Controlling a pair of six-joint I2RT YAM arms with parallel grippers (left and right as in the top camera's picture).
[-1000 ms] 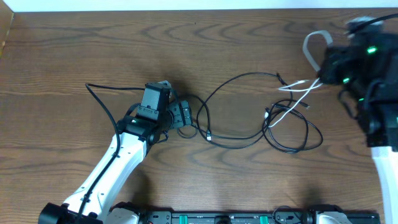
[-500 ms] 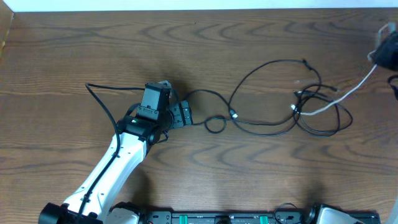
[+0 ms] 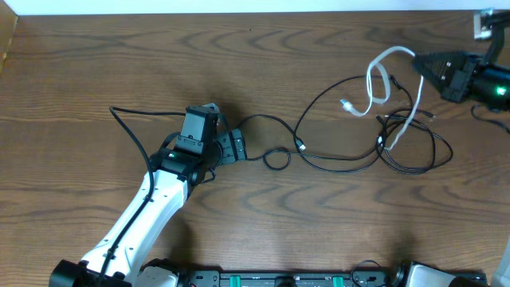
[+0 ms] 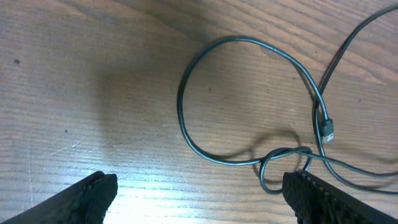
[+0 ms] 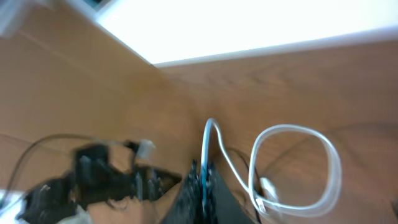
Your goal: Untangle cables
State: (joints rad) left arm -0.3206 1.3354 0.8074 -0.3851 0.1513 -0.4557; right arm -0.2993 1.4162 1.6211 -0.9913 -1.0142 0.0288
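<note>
Overhead, the white cable [image 3: 373, 84] is seen pinched in the closed right pincer [image 3: 426, 65]. Its lower run is threaded through the black cables [image 3: 339, 159] lying right of centre on the tabletop [image 3: 96, 56]. The left pincer [image 3: 237, 147] is spread wide and holds nothing. If the white cable is pulled hard, the black coil could be dragged along or cinched tight.

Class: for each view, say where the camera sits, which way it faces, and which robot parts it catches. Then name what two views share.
Overhead: above the table, looking straight down; shows the left arm, open left gripper and right gripper.
Left wrist: on that wrist, looking down at a black cable loop; its own open fingertips frame the bottom.
Right wrist: blurred, looking along its shut fingers at the white cable it grips.
Shared: overhead and right wrist both show the white cable; overhead and left wrist the black loop.
</note>
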